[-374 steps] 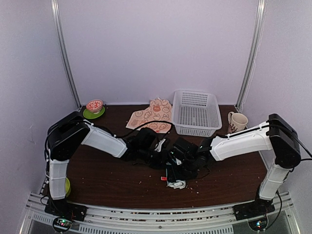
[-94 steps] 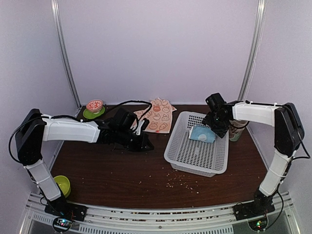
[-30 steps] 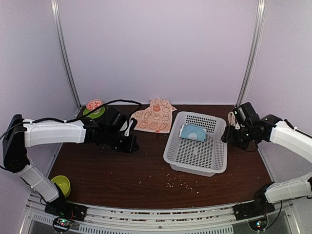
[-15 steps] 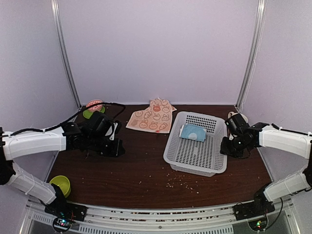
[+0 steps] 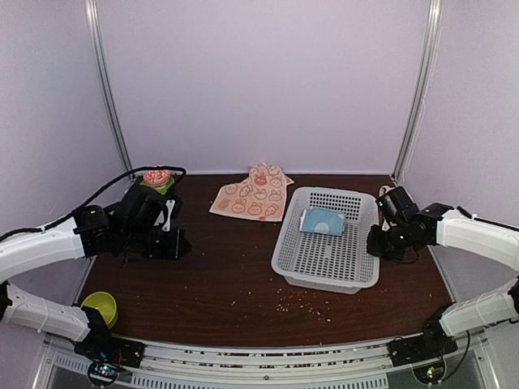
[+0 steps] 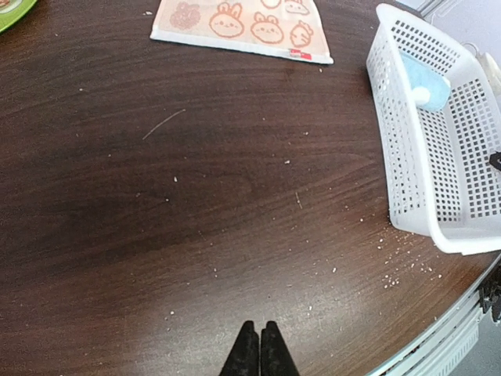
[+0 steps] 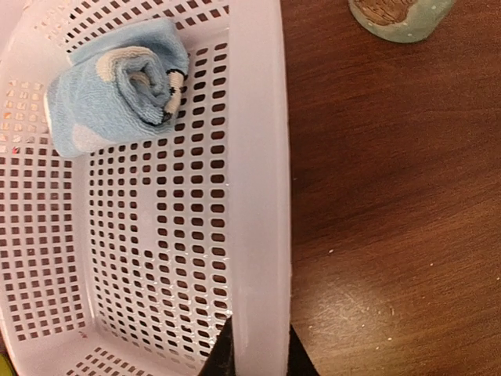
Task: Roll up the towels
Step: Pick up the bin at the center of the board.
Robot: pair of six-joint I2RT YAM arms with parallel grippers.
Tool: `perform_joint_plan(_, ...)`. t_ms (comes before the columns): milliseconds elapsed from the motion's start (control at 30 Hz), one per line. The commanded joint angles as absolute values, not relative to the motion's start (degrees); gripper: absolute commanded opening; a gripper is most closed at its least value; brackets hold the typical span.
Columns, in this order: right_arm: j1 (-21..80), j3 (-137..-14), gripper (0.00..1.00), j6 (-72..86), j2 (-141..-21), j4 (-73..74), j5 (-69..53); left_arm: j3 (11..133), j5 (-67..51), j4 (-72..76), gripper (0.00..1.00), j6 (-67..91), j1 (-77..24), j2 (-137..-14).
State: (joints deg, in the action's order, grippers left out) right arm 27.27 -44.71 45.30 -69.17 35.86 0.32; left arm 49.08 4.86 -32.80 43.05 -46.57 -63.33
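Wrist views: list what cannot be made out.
Right wrist: pale ceramic mug, cut off by top edge.
Right wrist: whether the right pincer grips the rim of the white plastic basket; only fingertips show.
Left wrist: cream rabbit-print towel, cropped at top.
Left wrist: rolled light blue towel, partly behind basket wall.

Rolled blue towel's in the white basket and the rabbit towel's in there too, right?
No. The rolled blue towel is in the white basket, but the rabbit towel lies flat on the table outside it; the top external view shows it.

Blue towel sits rolled in basket; cream rabbit towel lies flat.
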Motion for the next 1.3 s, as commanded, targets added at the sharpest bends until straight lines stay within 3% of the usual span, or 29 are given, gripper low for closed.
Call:
perform_joint_plan(0,31.4,-50.3,0.0,47.2,-66.9,38.8,1.5,50.5,8.4,-36.2,0.04,43.6,-46.8,-59.5)
perform_joint_plan(667,51.5,-64.4,0.0,61.3,-77.5,27.2,1.2,55.4,13.4,-44.1,0.04,42.8,-46.8,-47.9)
perform_joint_plan(1267,65.5,-92.9,0.0,70.4,-116.1,10.5,2.6,57.4,18.8,-48.6,0.04,44.3,-46.8,-40.8)
